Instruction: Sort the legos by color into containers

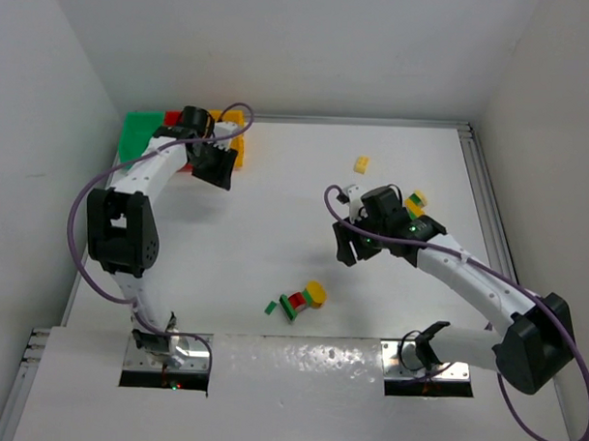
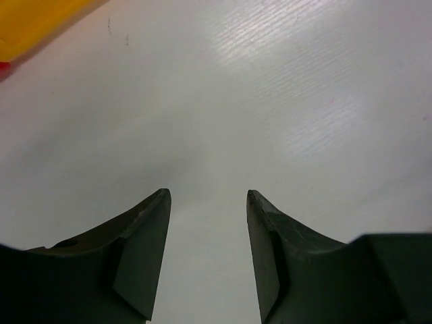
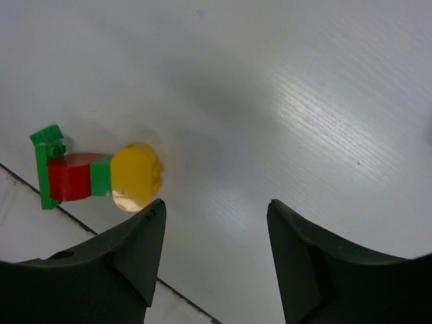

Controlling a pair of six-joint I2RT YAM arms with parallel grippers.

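The containers stand at the back left: a green bin (image 1: 135, 136), a red bin (image 1: 172, 117) and a yellow bin (image 1: 236, 153), partly hidden by my left arm. My left gripper (image 1: 217, 169) (image 2: 208, 196) hovers just in front of them over bare table, open and empty; a yellow bin corner (image 2: 34, 20) shows at the upper left of its view. My right gripper (image 1: 350, 250) (image 3: 216, 206) is open and empty mid-table. Just left of its left fingertip lies a joined lego stack: yellow round piece (image 3: 137, 175) (image 1: 315, 293), red piece (image 3: 71, 177), green plate (image 3: 44, 165).
A loose green flat lego (image 1: 271, 306) lies beside the stack near the front ledge. A yellow brick (image 1: 361, 165) sits at the back centre, and a yellow-and-green piece (image 1: 417, 199) lies beside the right wrist. White walls close in the left, back and right sides.
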